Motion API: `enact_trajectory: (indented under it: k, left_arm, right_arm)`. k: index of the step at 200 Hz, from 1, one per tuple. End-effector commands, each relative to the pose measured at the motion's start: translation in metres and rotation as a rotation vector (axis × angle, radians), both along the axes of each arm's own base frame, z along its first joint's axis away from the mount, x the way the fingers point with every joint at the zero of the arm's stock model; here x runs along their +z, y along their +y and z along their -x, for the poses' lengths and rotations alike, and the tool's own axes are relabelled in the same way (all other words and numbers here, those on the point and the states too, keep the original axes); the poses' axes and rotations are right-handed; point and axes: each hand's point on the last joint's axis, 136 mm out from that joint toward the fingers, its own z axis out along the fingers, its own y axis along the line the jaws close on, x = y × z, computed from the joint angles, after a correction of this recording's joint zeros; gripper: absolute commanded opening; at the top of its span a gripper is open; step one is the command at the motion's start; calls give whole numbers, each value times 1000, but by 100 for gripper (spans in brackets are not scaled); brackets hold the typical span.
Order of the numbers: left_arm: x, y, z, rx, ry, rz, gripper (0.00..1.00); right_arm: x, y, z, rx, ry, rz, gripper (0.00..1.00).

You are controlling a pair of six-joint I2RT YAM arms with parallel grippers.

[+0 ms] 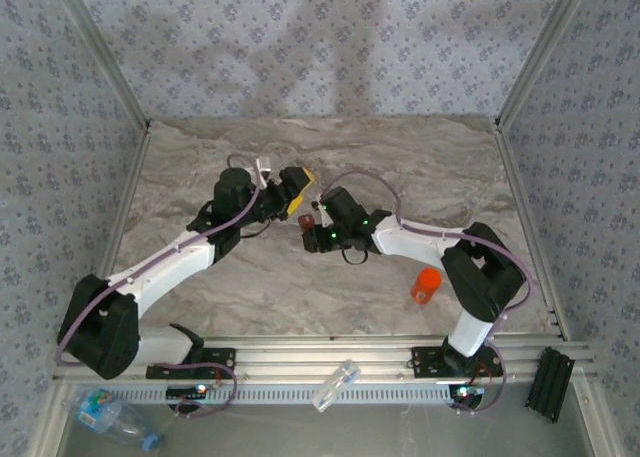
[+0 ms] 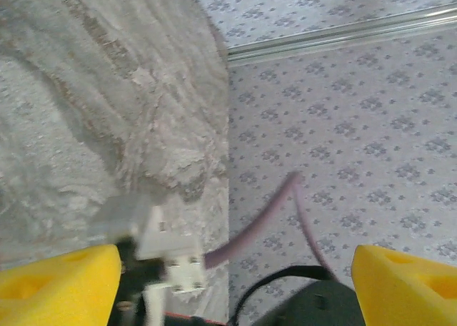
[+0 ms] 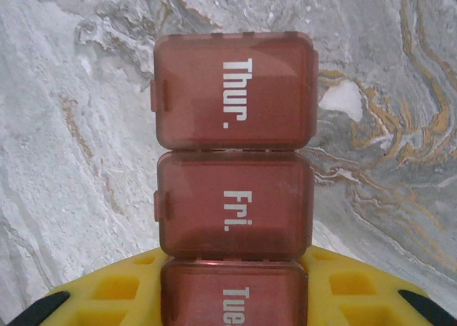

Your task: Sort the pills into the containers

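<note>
Grey-veined marble-look table top: its middle is partly covered in the top view by two white-and-black arms, L arm & R arm, meeting near centre. L gripper has its yellow foam pads wide apart in the L wrist view. Nothing sits btwn them. Beyond are a purple cable and a blurred white connector.

R gripper is small & dark from above, so its jaws aren't readable there. The R wrist view shows it clamped on a translucent red-brown plastic pill organiser strip. Lids are closed & marked "Thur.", "Fri.", "Tue". The last cell is cut off by the frame edge, and contents can't be made out thru the lids. Can't tell if the strip touches the table.

Clear plastic water bottle w/ blue label lies below the near rail, left side. Small clear plastic container lies on the rail btwn the arm bases. Small orange-red cylindrical pill bottle is on the table just beside the R arm's elbow, well apart from both grippers. Upright or tipped: unclear.
</note>
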Motion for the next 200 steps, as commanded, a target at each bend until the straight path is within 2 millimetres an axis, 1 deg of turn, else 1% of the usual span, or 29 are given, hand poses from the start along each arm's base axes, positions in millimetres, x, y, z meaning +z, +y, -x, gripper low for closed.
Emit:
enact_trajectory:
  k: [1,21,31,38,56,75,100,140,164,200]
  left_arm:
    - [18,1,1,7,-45,17,84]
    - [-5,10,1,37,15,-41,83]
    - [-16,14,2,50,44,-41,82]
    - [-21,17,3,58,60,-36,81]
    - [-28,20,7,67,82,2,81]
    - [-26,21,12,68,98,41,79]
    - [-18,23,20,72,115,93,78]
    - [-2,23,28,62,105,143,77]
    - [-1,22,29,59,108,156,77]
    - [-3,15,30,41,115,175,76]
  right_arm:
    - [0,-2,4,5,14,2,22]
    - [8,-7,3,-6,-4,-15,22]
    - [16,-9,3,-10,-18,-34,22]
    - [23,-9,5,-6,-26,-49,22]
    - [41,-9,12,15,-51,-97,22]
    - [59,-8,19,39,-78,-153,23]
    - [72,-10,27,46,-92,-189,23]
    - [81,-7,28,36,-94,-227,23]
    - [84,-5,27,33,-93,-237,23]
    - [86,-2,27,36,-92,-242,23]
